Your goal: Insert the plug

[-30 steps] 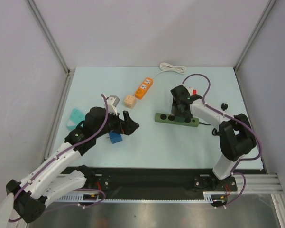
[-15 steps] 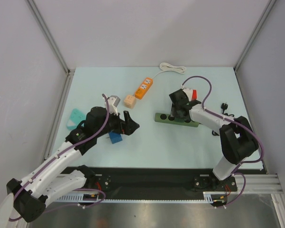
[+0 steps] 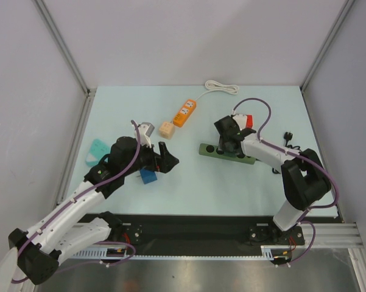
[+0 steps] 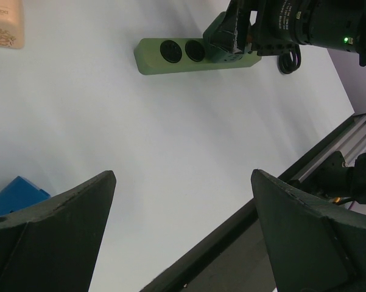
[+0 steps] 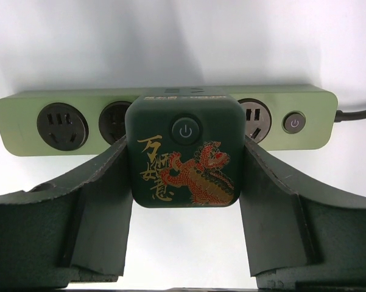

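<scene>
A light green power strip [image 3: 246,157] lies on the table right of centre, with round sockets and a button at its right end; it also shows in the right wrist view [image 5: 320,109] and the left wrist view [image 4: 170,55]. My right gripper [image 3: 229,140] is shut on a dark green cube plug [image 5: 186,152] with a gold and red dragon print. It holds the plug right over the strip's middle socket, which is hidden. My left gripper [image 3: 167,159] is open and empty above bare table, left of the strip.
An orange power strip [image 3: 184,112] with a coiled white cable [image 3: 222,87] lies at the back. A beige cube [image 3: 166,129], a blue block [image 3: 148,176] and a teal block [image 3: 98,150] lie near my left arm. The green strip's black cable [image 3: 287,135] runs right.
My right gripper still holds the plug over the green strip. My left arm has not moved.
</scene>
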`<action>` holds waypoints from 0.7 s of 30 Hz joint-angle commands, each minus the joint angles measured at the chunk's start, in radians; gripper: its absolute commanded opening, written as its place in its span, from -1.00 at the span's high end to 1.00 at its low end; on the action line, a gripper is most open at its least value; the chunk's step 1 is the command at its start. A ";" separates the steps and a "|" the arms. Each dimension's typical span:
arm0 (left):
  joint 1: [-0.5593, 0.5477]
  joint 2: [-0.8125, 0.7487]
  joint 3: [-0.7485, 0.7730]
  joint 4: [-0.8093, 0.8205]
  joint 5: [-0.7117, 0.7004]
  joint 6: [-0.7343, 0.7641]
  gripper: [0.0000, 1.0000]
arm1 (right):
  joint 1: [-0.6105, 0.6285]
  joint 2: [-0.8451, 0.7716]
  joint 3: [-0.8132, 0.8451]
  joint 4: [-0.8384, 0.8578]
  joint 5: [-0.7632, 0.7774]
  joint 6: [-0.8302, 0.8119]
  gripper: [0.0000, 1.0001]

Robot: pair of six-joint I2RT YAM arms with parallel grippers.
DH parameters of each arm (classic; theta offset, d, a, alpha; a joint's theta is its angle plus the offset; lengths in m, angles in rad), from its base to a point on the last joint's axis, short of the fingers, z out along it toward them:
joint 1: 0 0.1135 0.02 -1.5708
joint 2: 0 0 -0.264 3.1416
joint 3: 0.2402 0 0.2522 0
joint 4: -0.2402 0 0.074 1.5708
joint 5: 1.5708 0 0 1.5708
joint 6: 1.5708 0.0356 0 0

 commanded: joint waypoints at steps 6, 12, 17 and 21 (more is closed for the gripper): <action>0.008 -0.011 0.018 0.018 -0.012 0.010 -1.00 | -0.010 0.008 0.039 -0.151 -0.081 0.009 -0.25; 0.008 -0.001 0.021 0.016 -0.010 0.004 -1.00 | -0.041 -0.012 0.048 -0.137 -0.102 -0.036 -0.72; 0.008 0.023 0.031 0.022 -0.005 -0.002 -0.99 | -0.056 -0.032 0.065 -0.148 -0.122 -0.066 -0.80; 0.008 0.090 0.073 0.050 0.025 -0.025 -1.00 | -0.077 -0.089 0.149 -0.201 -0.162 -0.106 -0.85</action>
